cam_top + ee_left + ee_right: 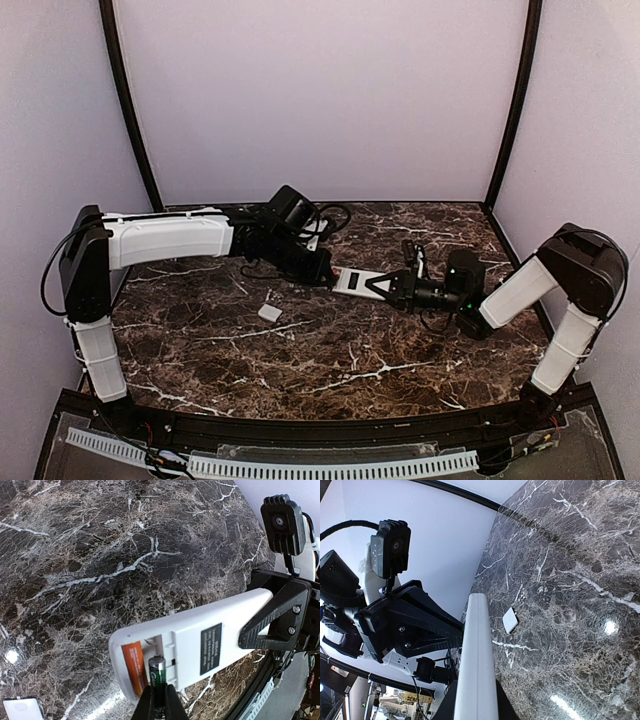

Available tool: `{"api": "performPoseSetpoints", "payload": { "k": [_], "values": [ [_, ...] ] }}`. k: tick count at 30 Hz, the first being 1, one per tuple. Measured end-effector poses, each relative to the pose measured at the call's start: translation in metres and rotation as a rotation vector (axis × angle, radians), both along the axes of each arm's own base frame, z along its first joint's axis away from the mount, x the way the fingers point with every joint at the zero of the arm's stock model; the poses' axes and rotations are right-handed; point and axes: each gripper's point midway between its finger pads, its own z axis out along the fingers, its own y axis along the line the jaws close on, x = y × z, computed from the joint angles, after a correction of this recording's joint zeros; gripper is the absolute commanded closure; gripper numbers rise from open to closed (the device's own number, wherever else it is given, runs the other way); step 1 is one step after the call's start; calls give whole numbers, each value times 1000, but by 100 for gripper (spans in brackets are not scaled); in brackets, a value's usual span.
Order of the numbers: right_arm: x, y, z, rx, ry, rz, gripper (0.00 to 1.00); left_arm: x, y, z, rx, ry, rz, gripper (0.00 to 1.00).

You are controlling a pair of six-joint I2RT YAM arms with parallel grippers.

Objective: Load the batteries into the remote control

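Left end effector (159, 701) clenched on a green battery (156, 670) at the bottom edge of the left wrist view. The slim cylinder's far end reaches into the open compartment on the back of the remote control (195, 630), just beside an orange battery (132, 664) lying in the same recess. The remote control, white and turned back side up with a dark label (211, 641) at mid-length, runs from lower centre toward the right of that frame. There the right end effector (265, 621) grasps its other end between black fingers. Seen from overhead, the two arms meet near the centre of the dark marble table (300, 370) with the remote control between them, the left arm reaching in from the left of the frame and the right arm from the right. A small white rectangular piece (270, 312) lies flat on the table to the lower left of the remote control, apart from both end effectors. From the right wrist camera the remote control shows edge-on as a pale bar rising from bottom centre. The black body of the left end effector stands to its left, and the white piece lies on the marble just right of its tip. Whether the green battery is fully seated cannot be told.
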Motion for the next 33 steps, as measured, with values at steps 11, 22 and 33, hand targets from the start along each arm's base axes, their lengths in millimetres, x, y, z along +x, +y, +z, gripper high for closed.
{"api": "performPoseSetpoints", "payload": {
  "k": [11,22,33],
  "values": [
    [-2,2,-2,2,8,8,100,10,0,-2,40,-11,30,100],
    [0,3,-9,8,46,2,100,10,-1,-8,54,-3,18,66],
    [-4,5,-6,26,65,25,100,13,9,9,20,-79,-3,40]
  ]
}}
